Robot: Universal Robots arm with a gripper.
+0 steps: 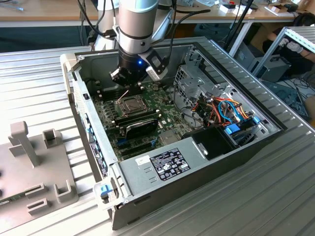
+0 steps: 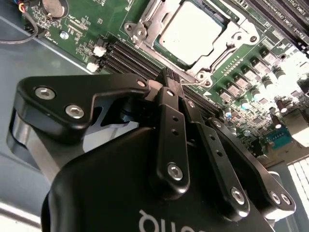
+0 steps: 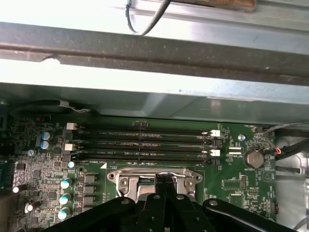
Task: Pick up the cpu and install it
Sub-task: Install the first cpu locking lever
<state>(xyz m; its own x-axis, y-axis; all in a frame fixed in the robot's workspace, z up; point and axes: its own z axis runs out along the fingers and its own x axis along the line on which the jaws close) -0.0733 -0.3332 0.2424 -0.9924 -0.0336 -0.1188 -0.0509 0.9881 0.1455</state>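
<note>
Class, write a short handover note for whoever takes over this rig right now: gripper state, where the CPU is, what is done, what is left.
Gripper: fingers shut together, empty, hovering just above the edge of the socket frame.
CPU: lying in the socket on the motherboard inside the open computer case, silver top up.
Done: CPU appears placed in the socket.
Left: the frame's cover looks open; confirm seating and that the socket gets closed.

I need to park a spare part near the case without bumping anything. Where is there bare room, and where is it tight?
Bare ribbed tabletop lies beyond the open case toward the exterior view's right and front. Toward its left, the grey fixture takes up the space. Inside it is crowded: the gripper hangs over the socket frame with the cpu in it, drive cage alongside.
</note>
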